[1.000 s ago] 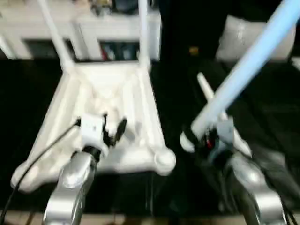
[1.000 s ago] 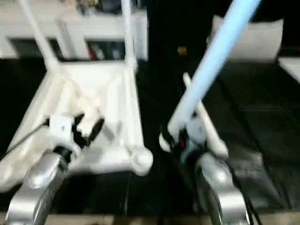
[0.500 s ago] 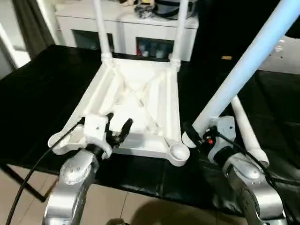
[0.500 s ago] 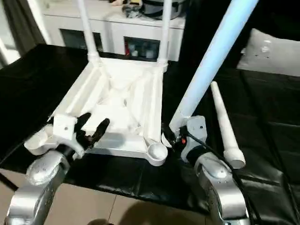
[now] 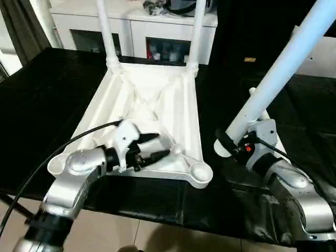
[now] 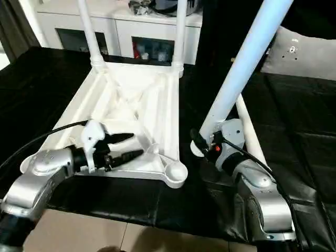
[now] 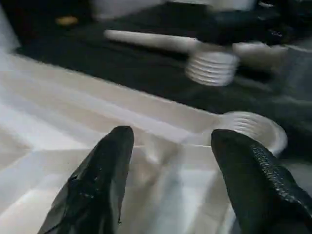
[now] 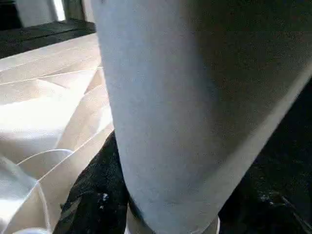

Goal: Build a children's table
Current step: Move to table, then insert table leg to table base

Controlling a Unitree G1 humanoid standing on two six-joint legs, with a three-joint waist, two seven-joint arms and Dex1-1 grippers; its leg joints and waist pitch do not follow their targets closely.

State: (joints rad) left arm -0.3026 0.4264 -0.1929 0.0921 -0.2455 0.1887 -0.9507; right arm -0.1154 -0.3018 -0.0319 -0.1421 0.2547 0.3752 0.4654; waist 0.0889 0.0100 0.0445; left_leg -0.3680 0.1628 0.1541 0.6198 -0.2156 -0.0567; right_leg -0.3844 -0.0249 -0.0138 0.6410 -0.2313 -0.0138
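Table top (image 5: 152, 113) lies upside down on the black-covered bench (image 5: 47, 100), ribbed underside up, centre-left of frame, long axis running from bottom edge toward the white cabinet (image 5: 136, 21) at top. Legs, count 4: two (image 5: 105, 31) (image 5: 195, 34) stand upright in the far corner sockets; one (image 6: 247, 131) lies flat on the bench right of the top, mostly hidden behind the right arm; one (image 5: 283, 65) is gripped near its thick end by the right gripper (image 5: 233, 147), tilted, thin end toward upper right. Near right socket (image 5: 200, 172) is empty. Left gripper (image 5: 152, 147) is open, nothing between the fingers (image 7: 97, 185), pointing right across the top's near edge.
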